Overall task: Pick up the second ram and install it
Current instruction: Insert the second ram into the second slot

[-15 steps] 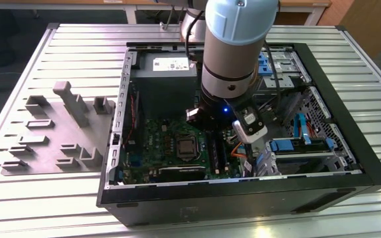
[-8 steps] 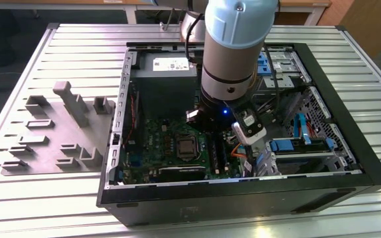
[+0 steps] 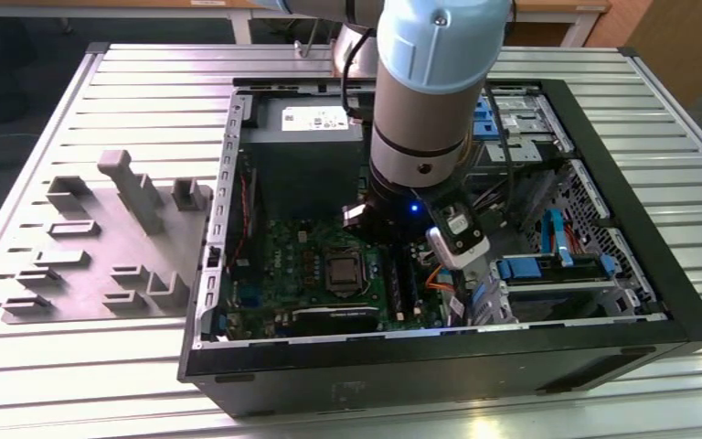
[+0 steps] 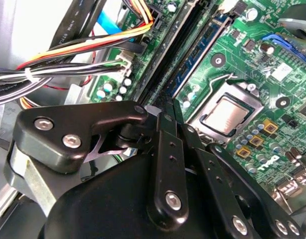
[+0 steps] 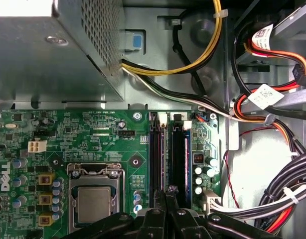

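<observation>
1. One robot arm (image 3: pixel 430 91) reaches down into one open computer case (image 3: pixel 643 274), which lies on a slatted metal surface (image 3: pixel 70 384).
2. The tool (image 4: pixel 169 107) hangs low over the green motherboard (image 4: pixel 252 64). It is over the middle of the long black memory slots (image 5: pixel 155 149), which run side by side. I cannot count the slots with certainty.
3. The tool is closed, but I cannot tell whether it holds anything. Its black linkage hides the tip in both wrist views.
4. One thin blue-green stick, the second ram (image 4: pixel 200 55), can be made out. It stands on edge among the slots, with its middle just beside the tool's tip. I cannot tell whether the two touch.
5. One processor socket (image 5: pixel 93 201) with a metal lid sits beside the slots. In the second wrist view, the second ram is between the socket and the black slots.
6. One grey power-supply box (image 5: pixel 43 59) sits at the end of the board away from the tool. One yellow cable (image 5: pixel 193 64) loops from the box among red, black and white wires.
7. One grey moulded holder plate (image 3: pixel 95 247) with several raised blocks lies on the surface, at the exterior view's left and close beside the case.
</observation>
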